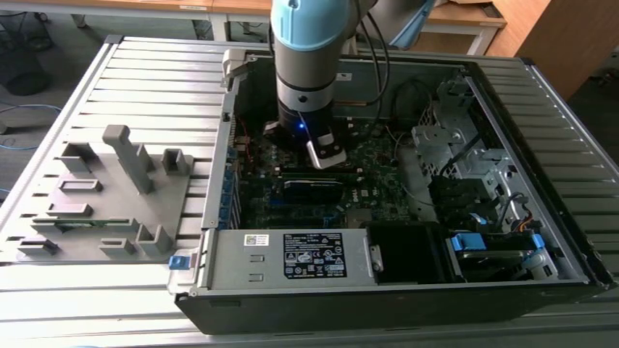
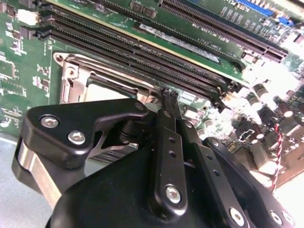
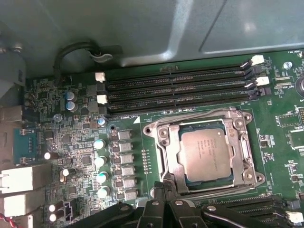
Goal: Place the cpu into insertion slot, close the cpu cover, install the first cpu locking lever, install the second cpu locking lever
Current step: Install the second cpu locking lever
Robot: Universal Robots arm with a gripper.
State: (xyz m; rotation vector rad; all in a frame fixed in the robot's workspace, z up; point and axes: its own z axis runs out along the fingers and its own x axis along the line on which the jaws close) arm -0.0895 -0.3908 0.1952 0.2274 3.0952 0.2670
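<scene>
The open computer case (image 1: 406,217) lies flat on the slatted table (image 1: 145,80) so the arm (image 1: 307,65) can come straight down onto the motherboard (image 3: 71,156). In the first wrist view the cpu (image 3: 207,154) already sits in the insertion slot (image 3: 166,156) w/ the cpu cover (image 3: 244,142) flat around it, framing the chip thru its window. The gripper (image 3: 164,187) hangs just beside the socket's edge, fingertips (image 2: 168,97) pressed together and pinching nothing, prob. a narrow tip for working the socket's latches.

Dim case interior, perhaps lit overhead; wrist views soft.
</scene>
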